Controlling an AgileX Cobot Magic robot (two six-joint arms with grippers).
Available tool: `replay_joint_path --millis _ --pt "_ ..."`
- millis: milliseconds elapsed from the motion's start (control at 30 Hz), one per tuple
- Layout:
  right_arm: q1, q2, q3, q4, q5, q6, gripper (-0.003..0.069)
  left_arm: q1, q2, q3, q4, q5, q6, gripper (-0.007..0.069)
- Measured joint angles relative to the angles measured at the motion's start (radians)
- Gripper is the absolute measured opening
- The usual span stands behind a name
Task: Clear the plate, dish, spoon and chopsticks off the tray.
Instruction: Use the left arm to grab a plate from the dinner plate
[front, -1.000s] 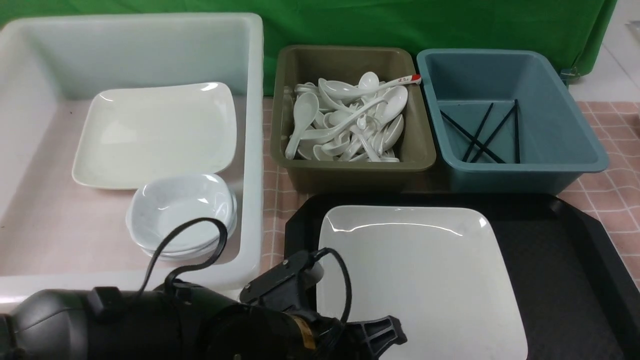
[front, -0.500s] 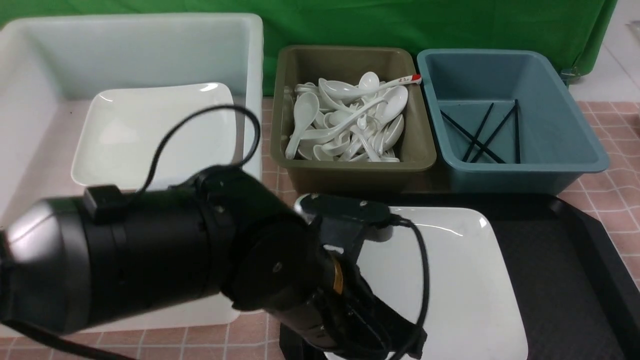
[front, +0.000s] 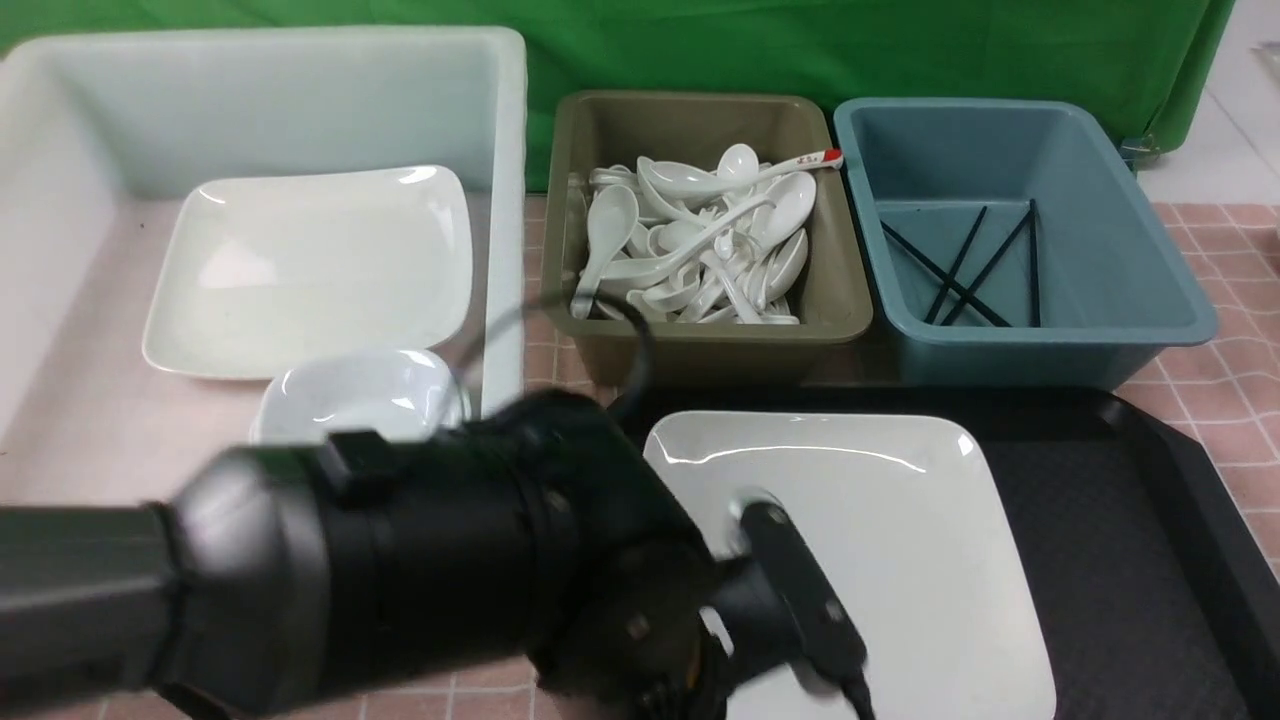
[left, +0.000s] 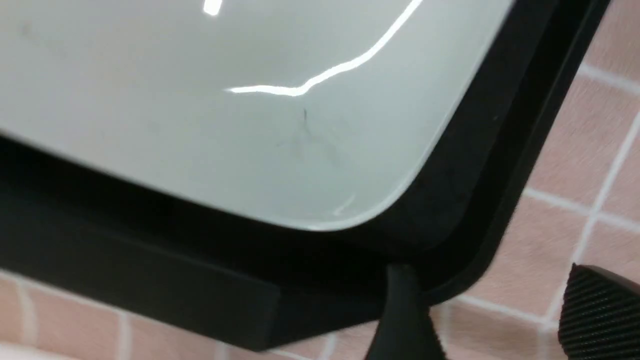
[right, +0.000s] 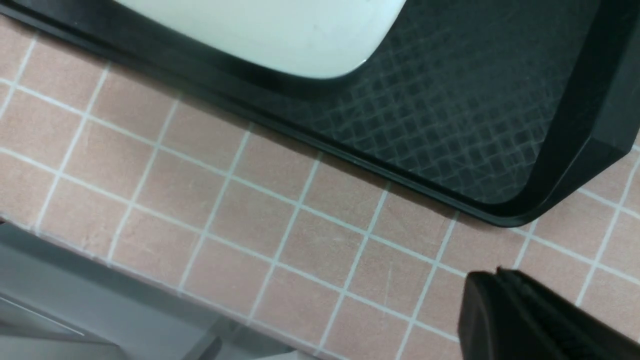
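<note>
Right gripper (right: 500, 272): seen only in the right wrist view, well above the pink checked tabletop (right: 280, 200). It sits just outside a near corner of the tray (right: 575, 150). Its two dark fingers meet at the tip with no gap and nothing between them.

Left gripper (left: 487, 280): the jaws stand wide apart and hold nothing. One finger (left: 405, 315) shows against the rim at a corner of the tray, and the other is over the tabletop beside it.

Left arm (front: 400, 570): a thick black arm that fills the near left of the front view. It reaches across toward the plate's near left part and hides that edge of the tray.

Plate (front: 880, 540): white, square with rounded corners. It lies flat on the left half of the tray, with nothing on it.

Tray: black with a textured floor. Its right half is bare.

White bin (front: 505, 200): on the left, beyond the arm. It holds a second plate (front: 310, 270) lying flat and, nearer, a white dish (front: 360, 395) partly hidden by the arm.

Olive bin (front: 700, 340): just behind the tray. It holds a heap of white spoons (front: 700, 240), and a red-tipped spoon handle (front: 810, 160) rests on its right rim.

Teal bin (front: 1050, 350): touching the olive bin's right side. Black chopsticks (front: 960, 265) lie crossed on its floor.

Backdrop (front: 700, 50): green cloth behind the bins.
</note>
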Motion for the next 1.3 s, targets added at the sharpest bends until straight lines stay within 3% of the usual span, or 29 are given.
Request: replay_joint_path --millis 133,233,500,800,1067,1200,1300 --pt "0.0 0.0 0.0 0.001 0.0 0.0 0.003 -0.041 0.036 0.008 0.147 -0.024 0.026 0.0408" --pt "0.0 0.0 0.0 0.001 0.0 0.0 0.003 -0.042 0.06 0.01 0.184 -0.056 0.028 0.0405" --pt "0.0 0.0 0.0 0.001 -0.001 0.0 0.003 -0.045 0.16 0.01 0.278 -0.225 0.03 0.0304" --pt "0.0 0.0 0.0 0.001 -0.001 0.0 0.003 -0.104 0.168 -0.019 0.25 -0.36 0.024 0.0153" --pt "0.0 0.0 0.0 0.001 0.0 0.0 0.003 -0.153 0.168 -0.061 0.178 -0.486 0.018 0.0153" --pt "0.0 0.0 0.0 0.001 0.0 0.0 0.003 -0.153 0.161 -0.077 0.155 -0.443 -0.114 0.0213" --pt "0.0 0.0 0.0 0.001 0.0 0.0 0.003 -0.147 0.127 -0.129 0.152 -0.316 -0.382 0.0263"
